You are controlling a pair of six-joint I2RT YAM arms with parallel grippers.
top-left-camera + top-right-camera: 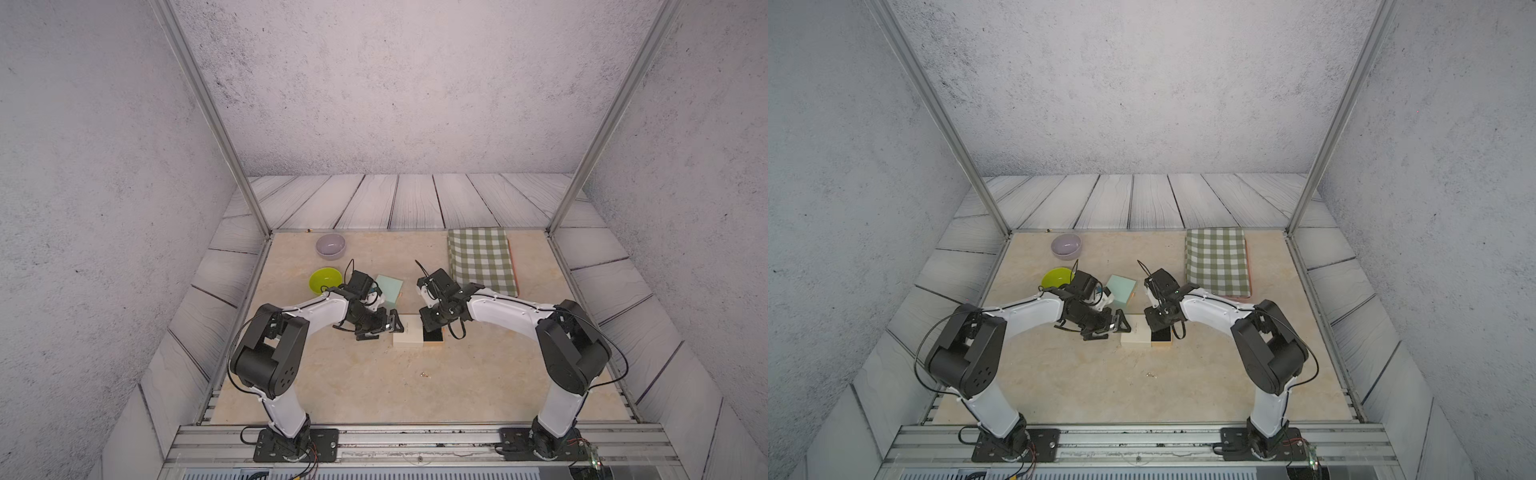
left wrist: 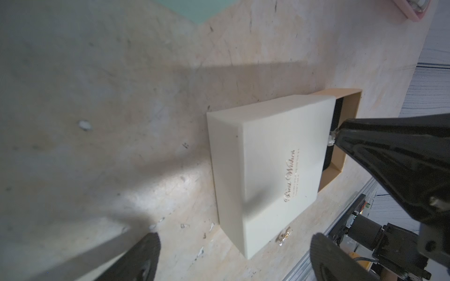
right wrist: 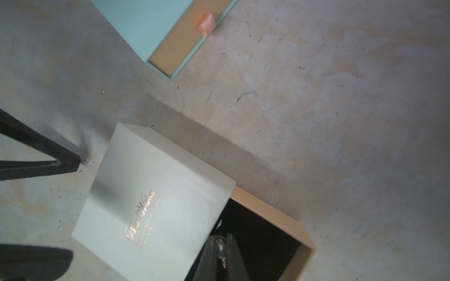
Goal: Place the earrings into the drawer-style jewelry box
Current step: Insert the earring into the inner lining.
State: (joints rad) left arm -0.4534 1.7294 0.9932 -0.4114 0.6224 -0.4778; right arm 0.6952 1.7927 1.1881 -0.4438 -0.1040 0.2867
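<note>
The drawer-style jewelry box (image 1: pixel 408 337) (image 1: pixel 1135 334) is a cream sleeve with gold lettering (image 2: pixel 272 170) (image 3: pixel 155 202). Its tan drawer with black lining (image 1: pixel 433 337) (image 3: pixel 267 233) is pulled partway out to the right. My right gripper (image 1: pixel 430 328) (image 2: pixel 337 131) (image 3: pixel 221 237) hangs over the open drawer, shut on a small glinting earring (image 2: pixel 331 138) (image 3: pixel 220 245). A pale glint (image 3: pixel 220 222) lies on the lining near the sleeve's edge. Another earring (image 1: pixel 424 375) (image 1: pixel 1151 375) (image 2: pixel 283 235) lies on the table in front of the box. My left gripper (image 1: pixel 397 326) (image 2: pixel 235 245) stands open, empty, at the box's left side.
A mint box (image 1: pixel 390 286) (image 3: pixel 146 24) with a tan drawer and orange tab sits just behind. A green bowl (image 1: pixel 325 280) and a lilac bowl (image 1: pixel 331 245) stand at the back left. At the back right lies a folded green checked cloth (image 1: pixel 482 262).
</note>
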